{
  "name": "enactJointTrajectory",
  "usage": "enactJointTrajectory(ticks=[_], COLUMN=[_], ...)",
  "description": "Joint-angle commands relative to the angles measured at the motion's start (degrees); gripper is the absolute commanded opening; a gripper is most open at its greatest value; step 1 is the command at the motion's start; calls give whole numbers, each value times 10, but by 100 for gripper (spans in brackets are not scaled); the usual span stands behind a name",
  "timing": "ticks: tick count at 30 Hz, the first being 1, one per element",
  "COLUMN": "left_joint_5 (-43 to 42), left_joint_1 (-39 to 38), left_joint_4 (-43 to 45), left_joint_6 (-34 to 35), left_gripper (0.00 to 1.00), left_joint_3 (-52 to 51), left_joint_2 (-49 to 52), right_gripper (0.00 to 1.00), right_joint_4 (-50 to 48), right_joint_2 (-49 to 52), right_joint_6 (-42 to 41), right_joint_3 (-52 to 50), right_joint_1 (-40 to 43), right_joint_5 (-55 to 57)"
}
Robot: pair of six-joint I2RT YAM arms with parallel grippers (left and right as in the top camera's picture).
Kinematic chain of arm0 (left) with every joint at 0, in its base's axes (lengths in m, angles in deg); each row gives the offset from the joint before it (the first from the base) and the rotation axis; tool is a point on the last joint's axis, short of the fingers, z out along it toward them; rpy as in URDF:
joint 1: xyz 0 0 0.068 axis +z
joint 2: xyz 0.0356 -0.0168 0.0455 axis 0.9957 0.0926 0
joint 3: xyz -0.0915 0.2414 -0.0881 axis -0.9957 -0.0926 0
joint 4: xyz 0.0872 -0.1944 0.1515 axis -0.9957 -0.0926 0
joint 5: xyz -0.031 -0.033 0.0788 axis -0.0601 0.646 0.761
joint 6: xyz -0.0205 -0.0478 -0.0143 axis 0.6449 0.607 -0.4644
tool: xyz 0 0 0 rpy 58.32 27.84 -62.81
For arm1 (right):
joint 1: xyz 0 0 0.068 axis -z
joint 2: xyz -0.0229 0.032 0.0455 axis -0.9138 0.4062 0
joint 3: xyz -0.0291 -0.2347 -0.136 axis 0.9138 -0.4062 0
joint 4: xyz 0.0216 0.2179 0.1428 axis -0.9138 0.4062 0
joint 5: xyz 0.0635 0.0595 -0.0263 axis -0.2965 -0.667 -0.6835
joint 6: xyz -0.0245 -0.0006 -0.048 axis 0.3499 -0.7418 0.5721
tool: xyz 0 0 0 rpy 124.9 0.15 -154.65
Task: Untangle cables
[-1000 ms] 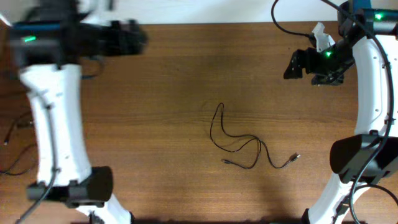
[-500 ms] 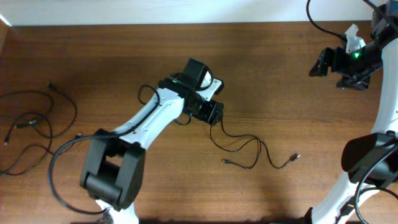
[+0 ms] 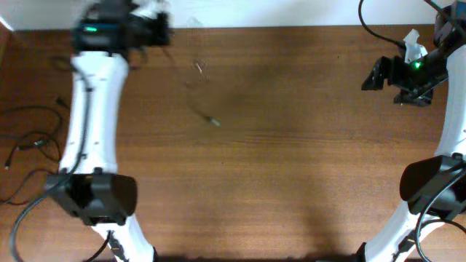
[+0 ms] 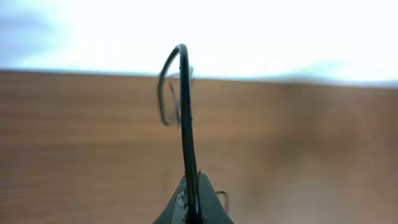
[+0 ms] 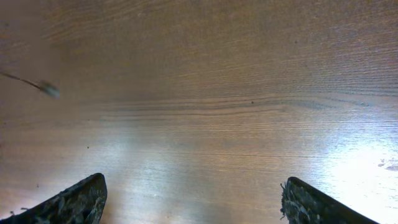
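My left gripper (image 3: pixel 160 32) is over the table's far edge, left of the middle, blurred by motion, and shut on a thin black cable (image 4: pixel 185 124). In the left wrist view that cable rises from between the closed fingertips (image 4: pixel 205 202) and curls into a loop at the top. Overhead, the rest of it trails as a faint smear, with a plug end (image 3: pixel 213 121) hanging over the wood. The same plug (image 5: pixel 48 89) shows blurred in the right wrist view. More cables (image 3: pixel 35 140) lie in loose curls at the left edge. My right gripper (image 3: pixel 370 74) hovers open at the far right, nothing between its fingers (image 5: pixel 74 202).
The white left arm (image 3: pixel 91 124) stretches along the left side from its base (image 3: pixel 91 200) near the front edge. The right arm's base (image 3: pixel 429 185) stands at the front right, with thick black cabling on it. A white wall borders the table's far edge.
My left gripper closed on the cable in mid-table and swung it up toward the far edge, left of the middle; the cable no longer lies in the middle. The right arm moved a little to the right.
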Motion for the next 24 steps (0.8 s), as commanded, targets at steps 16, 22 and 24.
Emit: enactJointTrajectory(ticks=[16,22,24], left_joint_5=[234,8,9], left_joint_1=[263,312,321], left_joint_4=[144,-126,-223], left_joint_6=[19,69,69], left_gripper=[99,99,99], left_joint_3=[64,312,367], left_joint_2=[232,215,215], right_gripper=[91,91,91], right_joint_4=[17,16,16], right_joint_2=[-5,-5,-5], right_joint_6=[-2,-2,8], right_joint_3=[-2,-2,-2], right_joint_1=[-1,-1,-1], right_joint_5=[3,3,3])
